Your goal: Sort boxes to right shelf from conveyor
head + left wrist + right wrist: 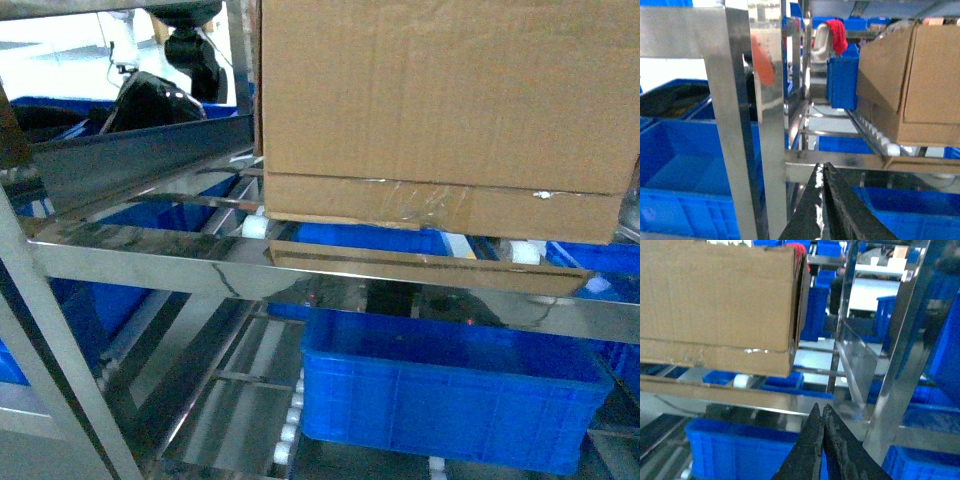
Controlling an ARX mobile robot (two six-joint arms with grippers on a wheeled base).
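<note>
Both claws, left (823, 170) and right (821, 412), were pinched together, holding nothing, below the box (440, 110). It rested on the shelf (130, 255) rollers, seemingly placed. Next would likely be turning back to the conveyor, out of view.

One cardboard box (440, 100), several blue crates (450, 395)

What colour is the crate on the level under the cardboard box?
Blue. The plastic crate sits on the shelf level below the cardboard box; clearest in the head view.
</note>
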